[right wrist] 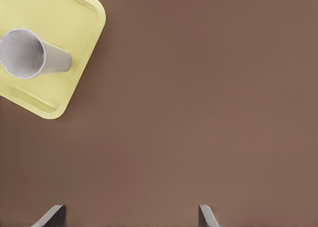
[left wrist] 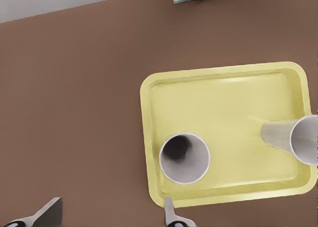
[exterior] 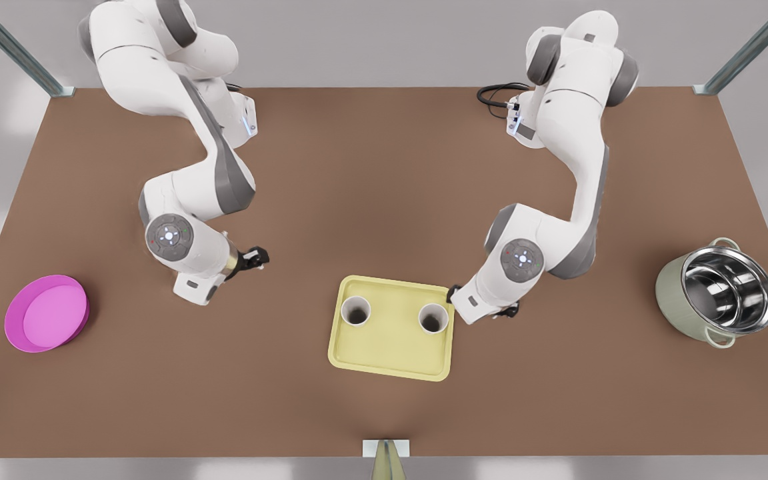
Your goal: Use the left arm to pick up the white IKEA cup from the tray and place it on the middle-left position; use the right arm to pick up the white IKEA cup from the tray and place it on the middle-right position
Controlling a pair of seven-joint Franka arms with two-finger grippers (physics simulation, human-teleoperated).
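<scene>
Both cups upright on tray, both grippers empty.
Table (exterior: 384,167); tray (exterior: 394,350) lower centre of front view, white IKEA cup (exterior: 356,311) beside other cup (exterior: 433,319); left gripper (left wrist: 112,218) spread wide by tray's upper-right corner; right gripper (exterior: 255,257) wide, centre-left.

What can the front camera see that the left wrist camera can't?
Front view alone: a pink dish, a green pot, both arms, and the right gripper beside the tray.

Left wrist view alone: a close look down past the left gripper, fingers open, above bare table beside the tray.

Both: the yellow tray with two white cups standing on it, one nearer the left gripper, the other nearer the right.
</scene>
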